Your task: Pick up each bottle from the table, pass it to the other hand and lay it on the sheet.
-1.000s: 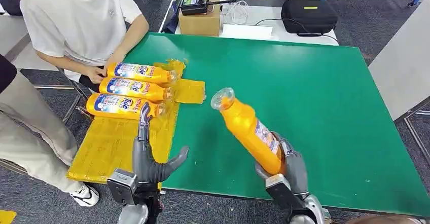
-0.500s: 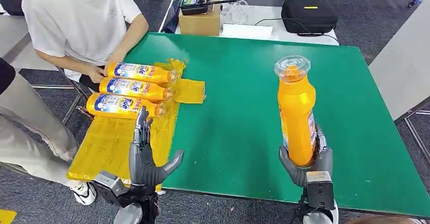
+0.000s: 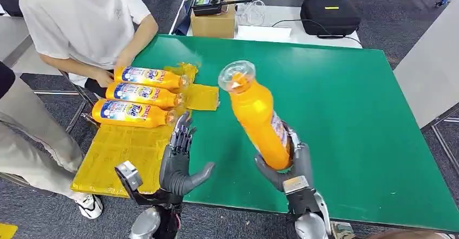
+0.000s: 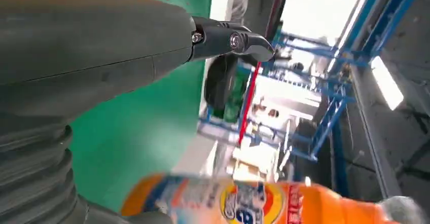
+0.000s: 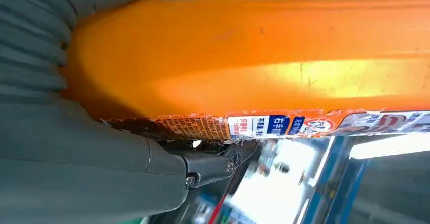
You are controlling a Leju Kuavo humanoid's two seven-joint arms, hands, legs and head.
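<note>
Head view: right hand (image 3: 287,166) grips bottle (image 3: 257,114), now tilted leftward from upright; left hand (image 3: 181,160), fingers spread and empty, has moved closer. Handover imminent.

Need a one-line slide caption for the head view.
Right hand holds an orange bottle tilted toward the open left hand, above the green table; three bottles lie on the yellow sheet.
</note>
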